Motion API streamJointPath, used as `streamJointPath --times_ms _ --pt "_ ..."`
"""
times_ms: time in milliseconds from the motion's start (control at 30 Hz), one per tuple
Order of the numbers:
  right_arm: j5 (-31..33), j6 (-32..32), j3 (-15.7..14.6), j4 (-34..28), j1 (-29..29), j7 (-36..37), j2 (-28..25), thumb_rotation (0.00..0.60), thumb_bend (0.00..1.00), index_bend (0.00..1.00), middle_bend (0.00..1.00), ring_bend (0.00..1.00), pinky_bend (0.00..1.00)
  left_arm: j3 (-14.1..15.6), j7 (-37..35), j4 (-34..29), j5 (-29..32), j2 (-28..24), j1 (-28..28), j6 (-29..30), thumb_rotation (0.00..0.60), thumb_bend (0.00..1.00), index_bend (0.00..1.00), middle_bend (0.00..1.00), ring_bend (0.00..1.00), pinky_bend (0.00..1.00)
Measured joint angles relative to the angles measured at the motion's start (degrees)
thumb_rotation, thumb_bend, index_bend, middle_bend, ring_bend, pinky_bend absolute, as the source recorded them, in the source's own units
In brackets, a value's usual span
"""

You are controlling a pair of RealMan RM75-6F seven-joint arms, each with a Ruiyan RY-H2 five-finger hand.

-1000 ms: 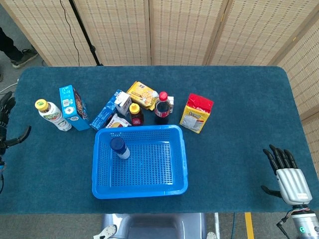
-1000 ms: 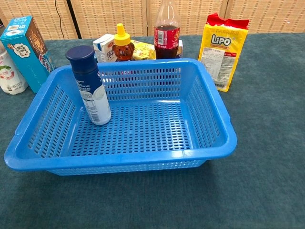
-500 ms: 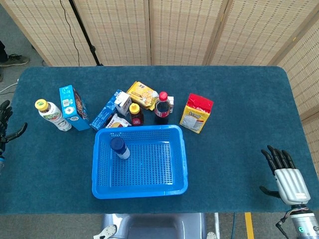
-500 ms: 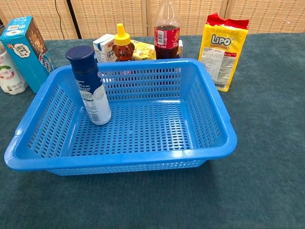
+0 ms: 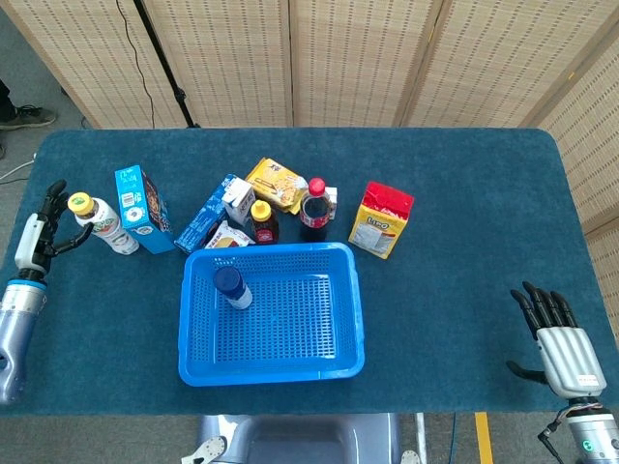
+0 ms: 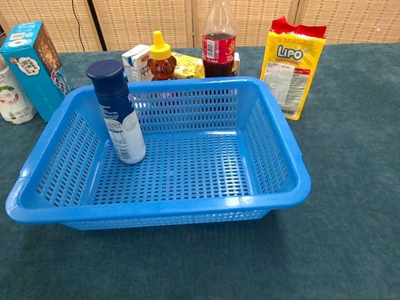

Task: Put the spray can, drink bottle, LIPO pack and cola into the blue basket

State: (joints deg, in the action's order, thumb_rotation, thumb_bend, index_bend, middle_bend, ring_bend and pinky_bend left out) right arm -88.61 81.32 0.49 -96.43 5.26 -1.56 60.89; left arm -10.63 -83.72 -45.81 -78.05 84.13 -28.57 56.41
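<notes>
spray can upright in blue basket, both hands empty, fingers spread

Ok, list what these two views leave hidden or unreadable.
- Drink bottle: chest view's left edge cuts it off.
- Cola: the top edge crops its cap in the chest view; the blue basket wall hides its base.
- Left robot hand: head view only, too small to tell if it touches the bottle.
- Right robot hand: absent from the chest view.
- Spray can label: too small to read.
</notes>
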Motion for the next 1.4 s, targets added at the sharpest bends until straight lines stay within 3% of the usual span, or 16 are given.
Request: streamJointPath --times_ms 167,333,433,533,667,900,1133,1400 --pt "0.0 -0.3 0.0 0.0 0.1 0.3 -0.1 0.6 0.0 0.0 0.0 0.0 0.0 -0.4 0.9 0.2 0.0 1.4 -1.5 -1.6 0.5 0.28 0.0 0.0 0.0 0.0" --pt "0.0 -0.5 -0.2 -0.1 0.2 0.7 -0.2 0.6 0.0 0.0 0.0 0.0 0.0 -1.2 2.5 0.6 0.5 2.2 -2.0 -1.5 0.54 0.41 0.0 0.0 0.0 0.02" --pt "0.0 -0.7 -0.2 -0.1 0.2 0.9 -0.3 0.6 0.0 0.0 0.0 0.0 0.0 -1.7 4.3 0.7 1.2 2.6 -2.3 -1.9 0.585 0.52 0.17 0.08 0.06 0.18" --pt "-0.1 -0.8 -0.3 -0.2 0.2 1.1 -0.4 0.6 0.0 0.0 0.0 0.0 0.0 -2.1 5.9 0.5 1.9 2.8 -2.5 -2.7 0.6 0.61 0.41 0.28 0.24 0.33" --pt "-0.1 -0.8 -0.4 -0.2 0.2 1.2 -0.4 0.6 0.0 0.0 0.0 0.0 0.0 -3.2 7.8 -0.8 3.2 2.3 -2.8 -3.2 0.6 0.63 0.54 0.39 0.33 0.37" --pt "-0.3 -0.8 -0.5 -0.3 0.2 1.4 -0.5 0.6 0.0 0.0 0.0 0.0 0.0 -4.1 8.3 -3.4 3.4 0.8 -1.8 -1.2 0.6 0.64 0.58 0.42 0.36 0.38" --pt "-0.4 -1.3 -0.7 -0.3 0.4 1.2 -0.4 0.6 0.0 0.0 0.0 0.0 0.0 -4.6 7.0 -9.0 1.6 -3.7 1.0 5.4 0.6 0.63 0.59 0.43 0.37 0.38" --pt "-0.2 -1.8 -0.8 -0.4 0.5 0.2 0.0 0.6 0.0 0.0 0.0 0.0 0.0 -4.1 5.4 -24.2 -4.8 -14.4 5.8 17.4 0.6 0.63 0.59 0.43 0.37 0.38"
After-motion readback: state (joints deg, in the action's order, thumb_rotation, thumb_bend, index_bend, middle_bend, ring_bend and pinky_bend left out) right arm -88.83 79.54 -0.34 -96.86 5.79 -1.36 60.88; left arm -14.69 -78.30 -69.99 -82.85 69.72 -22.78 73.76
